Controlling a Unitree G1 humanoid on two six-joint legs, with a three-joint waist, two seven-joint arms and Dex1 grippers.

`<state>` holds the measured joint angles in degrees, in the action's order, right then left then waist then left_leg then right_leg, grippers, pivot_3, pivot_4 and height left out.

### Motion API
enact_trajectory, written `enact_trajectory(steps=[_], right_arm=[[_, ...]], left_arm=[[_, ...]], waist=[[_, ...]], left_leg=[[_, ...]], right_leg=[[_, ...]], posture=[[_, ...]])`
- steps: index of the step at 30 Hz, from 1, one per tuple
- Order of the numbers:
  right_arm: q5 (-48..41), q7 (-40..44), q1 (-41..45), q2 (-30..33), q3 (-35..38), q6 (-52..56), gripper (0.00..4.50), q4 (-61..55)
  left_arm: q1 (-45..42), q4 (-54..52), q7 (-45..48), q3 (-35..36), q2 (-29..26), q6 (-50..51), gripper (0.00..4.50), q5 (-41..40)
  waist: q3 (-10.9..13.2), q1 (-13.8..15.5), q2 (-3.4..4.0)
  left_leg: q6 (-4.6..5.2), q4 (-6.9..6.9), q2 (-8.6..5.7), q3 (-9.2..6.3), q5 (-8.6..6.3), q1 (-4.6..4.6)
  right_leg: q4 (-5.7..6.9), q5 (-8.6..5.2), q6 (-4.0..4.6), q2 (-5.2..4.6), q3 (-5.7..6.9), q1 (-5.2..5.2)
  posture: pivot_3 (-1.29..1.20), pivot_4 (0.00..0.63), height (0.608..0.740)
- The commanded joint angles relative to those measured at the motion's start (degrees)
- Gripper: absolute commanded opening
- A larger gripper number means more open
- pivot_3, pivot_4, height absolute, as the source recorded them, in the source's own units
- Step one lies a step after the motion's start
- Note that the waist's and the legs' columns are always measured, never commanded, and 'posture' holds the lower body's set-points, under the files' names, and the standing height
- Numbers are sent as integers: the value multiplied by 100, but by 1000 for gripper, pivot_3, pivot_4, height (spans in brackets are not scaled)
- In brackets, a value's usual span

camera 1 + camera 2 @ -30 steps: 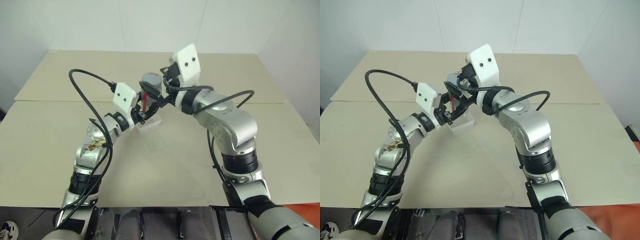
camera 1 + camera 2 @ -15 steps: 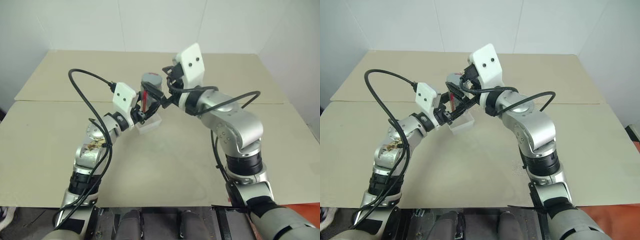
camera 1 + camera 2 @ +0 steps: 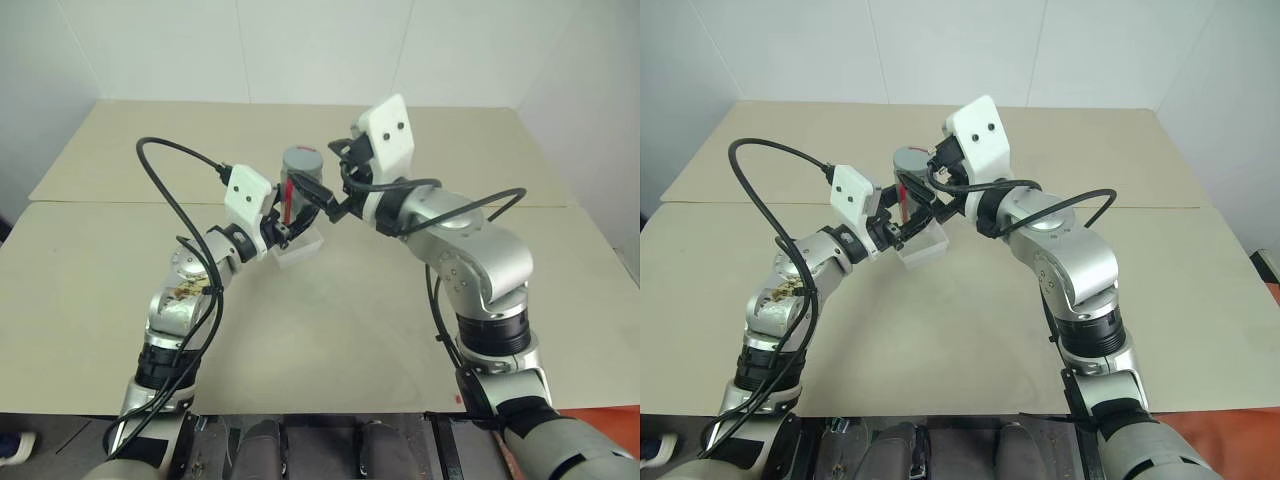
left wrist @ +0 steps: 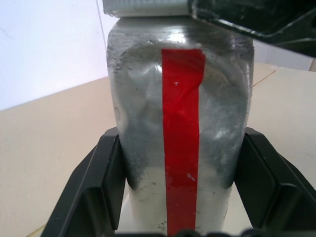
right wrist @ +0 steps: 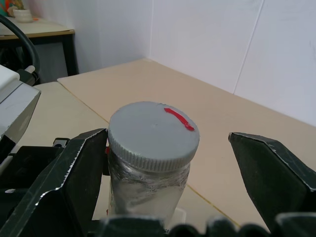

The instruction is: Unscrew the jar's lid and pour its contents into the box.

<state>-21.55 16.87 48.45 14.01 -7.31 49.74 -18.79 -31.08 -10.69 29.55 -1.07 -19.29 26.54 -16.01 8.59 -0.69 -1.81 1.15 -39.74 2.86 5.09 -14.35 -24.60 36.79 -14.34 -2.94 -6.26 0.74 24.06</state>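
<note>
From the head views, the left gripper (image 3: 283,226) holds the jar (image 3: 299,185) upright, its fingers clamped on the lower body, with the box (image 3: 298,247) on the worktop (image 3: 330,330) just below and beside those fingers. The right gripper (image 3: 322,200) is at the jar's top with its fingers spread wide, one on each side of the lid (image 3: 303,158). The step in hand looks like the unscrewing, not yet begun: the lid is still on and nothing is poured. In the left wrist view the jar (image 4: 180,133) stands between the two black fingers (image 4: 91,190), pinched at both sides; it is silvery-grey and crumpled-looking, with a red stripe running down its middle, and the contents cannot be made out through it. In the right wrist view the grey ribbed lid (image 5: 153,136), marked with a short red streak, sits between the open fingers (image 5: 66,185); one finger is just beside its rim, the other well apart. Next, those fingers probably need to close on the rim and twist while the left grip stays firm.
</note>
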Motion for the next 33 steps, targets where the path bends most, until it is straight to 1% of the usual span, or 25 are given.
enact_trajectory(steps=[1, 15, 25, 33], right_arm=[[-24, -11, 9, 65, 261, 13, 4458, -272], [-342, 459, -84, 125, 235, -63, 4458, -673], [48, 291, 313, -173, 121, -358, 4458, 62], [194, 308, 398, -258, 111, -448, 4458, 302]], left_arm=[[-67, -196, 10, 122, -40, -54, 2738, -85], [-40, -174, 19, 99, -17, -82, 2738, -72], [18, -323, 9, 54, 7, -31, 2738, -88], [46, -452, -45, 52, 32, 44, 2738, -100]], waist=[[0, 0, 0], [0, 1, 0], [0, -1, 0], [0, -1, 0]], left_leg=[[0, 0, 0, 0, 0, 0], [1, 0, 0, -2, 0, 0], [-1, -1, 0, 0, 2, 0], [-2, -1, 0, 5, 2, 0]], right_leg=[[0, 0, 0, 0, 0, 0], [0, 0, 0, 0, 1, 0], [2, 0, 0, 0, 1, 1], [2, 0, 0, 0, 1, 0]], posture=[[0, 150, 740], [0, 150, 740], [0, 150, 740], [0, 150, 740]])
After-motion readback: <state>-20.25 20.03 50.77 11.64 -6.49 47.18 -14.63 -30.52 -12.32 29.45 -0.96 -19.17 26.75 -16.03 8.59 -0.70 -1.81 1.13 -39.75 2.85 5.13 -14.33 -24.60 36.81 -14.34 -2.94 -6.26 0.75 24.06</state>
